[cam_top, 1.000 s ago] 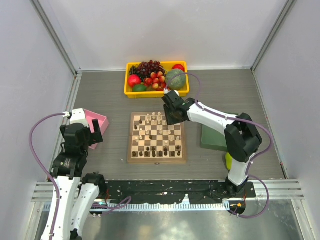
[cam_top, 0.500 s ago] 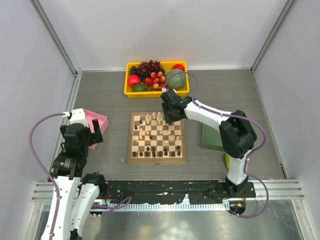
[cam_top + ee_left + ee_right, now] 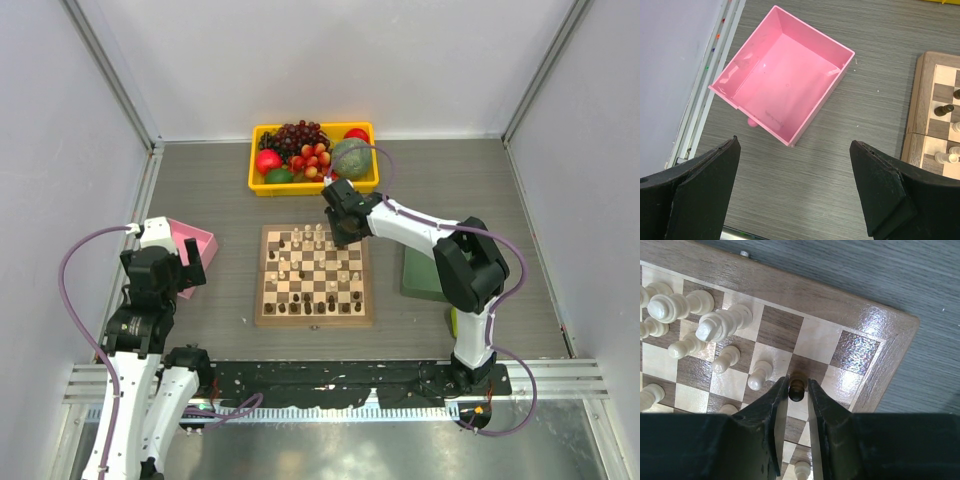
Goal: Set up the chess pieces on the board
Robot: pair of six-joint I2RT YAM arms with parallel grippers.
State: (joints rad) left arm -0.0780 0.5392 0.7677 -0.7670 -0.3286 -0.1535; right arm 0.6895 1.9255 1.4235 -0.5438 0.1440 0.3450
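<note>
On the grey table the right gripper has edged left to the board's far right corner, closing on a dark pawn beside cream pieces, likely to relocate it; the left gripper hangs wide apart.

White arms, black joints, purple cables

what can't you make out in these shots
right wrist: the dark piece at the right hand shows only its top; the fingers hide its base, so standing or lifted is unclear
top external: chess pieces too small to tell types; the right hand covers the board's far right corner
left wrist: board cut off by the right edge
</note>
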